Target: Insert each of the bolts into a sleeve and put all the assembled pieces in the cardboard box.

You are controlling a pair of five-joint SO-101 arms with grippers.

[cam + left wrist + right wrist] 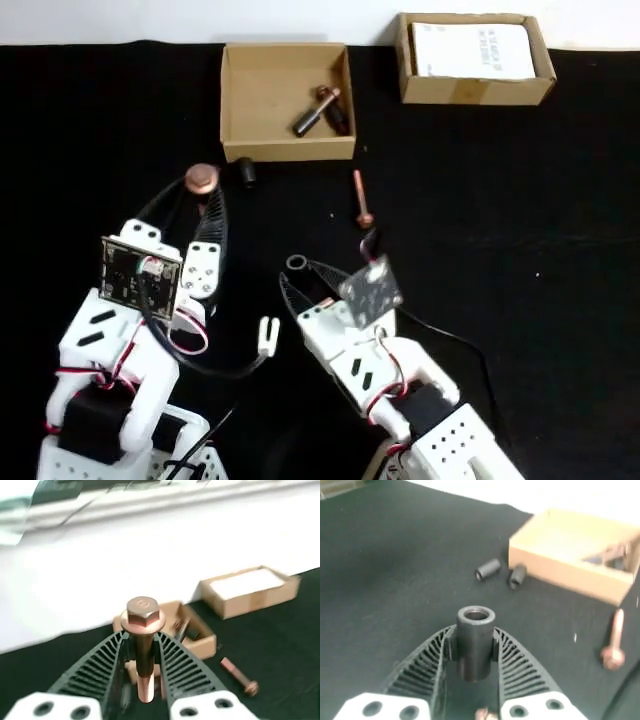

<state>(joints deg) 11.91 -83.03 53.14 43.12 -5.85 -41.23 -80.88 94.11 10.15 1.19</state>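
My left gripper point(204, 196) is shut on a copper bolt point(202, 180), held head up just in front of the open cardboard box point(240, 100). In the left wrist view the bolt point(144, 645) stands upright in that gripper point(142, 636). My right gripper point(297, 274) is shut on a black sleeve point(296, 264), bore facing up point(476, 640), near the table's middle. Inside the box lie two assembled pieces point(322, 110). A loose bolt point(361, 198) lies right of the box front. Two loose sleeves point(488, 569) point(517, 575) rest by the box's front wall.
A second cardboard box point(470, 88) with white paper inside stands at the back right. The black table point(500, 250) stretches open to the right of both arms. A white clip with a cable point(267, 336) hangs between the arms.
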